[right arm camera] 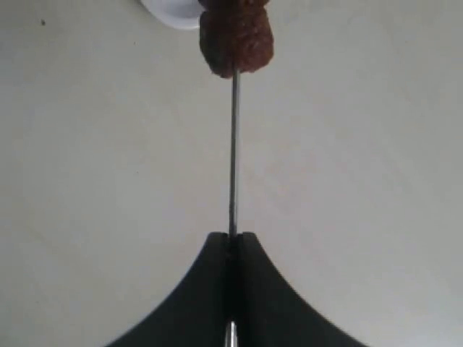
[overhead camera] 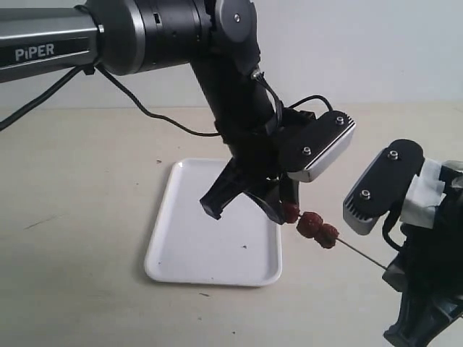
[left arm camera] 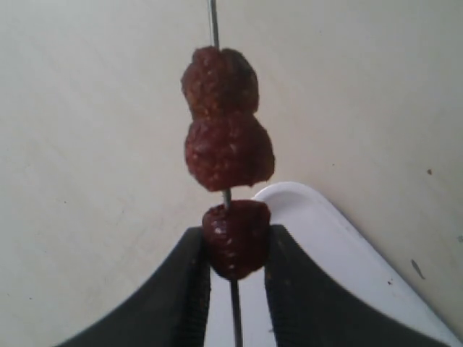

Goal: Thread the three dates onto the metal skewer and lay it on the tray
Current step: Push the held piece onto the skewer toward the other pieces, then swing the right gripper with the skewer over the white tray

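Three dates (overhead camera: 316, 226) sit in a row on the metal skewer (overhead camera: 362, 254), aloft just beyond the tray's (overhead camera: 188, 253) right edge. Over that edge the left gripper (left arm camera: 236, 249) pinches the date nearest the tray (overhead camera: 290, 211). Well right of the tray, the right gripper (right arm camera: 231, 238) clamps the skewer's bare end. The tray lies on the table (overhead camera: 72, 217).

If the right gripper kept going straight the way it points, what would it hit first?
The table top comes first; the right gripper points mostly down at it, not along the metal skewer it holds.
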Motion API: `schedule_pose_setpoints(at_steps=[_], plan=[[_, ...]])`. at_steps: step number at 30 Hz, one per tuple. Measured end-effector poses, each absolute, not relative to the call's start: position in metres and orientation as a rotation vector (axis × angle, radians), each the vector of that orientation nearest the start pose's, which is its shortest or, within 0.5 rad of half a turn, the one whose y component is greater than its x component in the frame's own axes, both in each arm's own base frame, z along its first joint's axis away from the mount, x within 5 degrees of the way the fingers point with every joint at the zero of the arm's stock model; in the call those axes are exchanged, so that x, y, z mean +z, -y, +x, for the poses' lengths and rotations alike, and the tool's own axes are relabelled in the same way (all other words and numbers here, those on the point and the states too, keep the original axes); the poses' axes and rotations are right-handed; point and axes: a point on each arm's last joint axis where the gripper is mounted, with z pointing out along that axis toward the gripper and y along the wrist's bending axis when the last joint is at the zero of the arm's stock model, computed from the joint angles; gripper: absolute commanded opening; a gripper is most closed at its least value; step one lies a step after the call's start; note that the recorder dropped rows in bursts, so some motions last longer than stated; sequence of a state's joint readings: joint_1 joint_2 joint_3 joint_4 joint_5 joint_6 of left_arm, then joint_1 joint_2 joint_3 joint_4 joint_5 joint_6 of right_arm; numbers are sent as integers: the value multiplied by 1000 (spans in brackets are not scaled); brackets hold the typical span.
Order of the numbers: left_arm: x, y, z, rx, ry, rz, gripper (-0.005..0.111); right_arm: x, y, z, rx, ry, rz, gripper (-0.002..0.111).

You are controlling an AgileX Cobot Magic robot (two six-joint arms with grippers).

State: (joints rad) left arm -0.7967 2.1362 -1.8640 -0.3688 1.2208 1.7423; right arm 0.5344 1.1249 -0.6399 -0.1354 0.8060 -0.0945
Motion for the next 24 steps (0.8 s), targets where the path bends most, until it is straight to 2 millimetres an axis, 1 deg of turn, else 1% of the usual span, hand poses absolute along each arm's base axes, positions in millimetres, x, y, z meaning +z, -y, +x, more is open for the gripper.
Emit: schedule_pose_setpoints(at_steps=[10,16,17,18,20,21,24], plan=[[233,346,291,481,1196,-3216,27,234,-88,166,-36,-2568,-949,0],[234,347,290,515,1259,-3188,29,234,-88,166,-36,-2567,-949,0],[234,347,290,527,1278,-3179,31,234,-88,166,-36,-2567,-949,0],[234,347,290,533,1295,-3170,37,234,-88,166,-35,-2565,-948,0],[234,348,289,548,1349,-3141,45,234,-88,166,-34,-2563,-948,0],[234,348,289,557,1382,-3122,51,234,-88,166,-34,-2563,-948,0],[234,348,289,588,1520,-3030,61,234,-88,166,-36,-2560,-946,0]])
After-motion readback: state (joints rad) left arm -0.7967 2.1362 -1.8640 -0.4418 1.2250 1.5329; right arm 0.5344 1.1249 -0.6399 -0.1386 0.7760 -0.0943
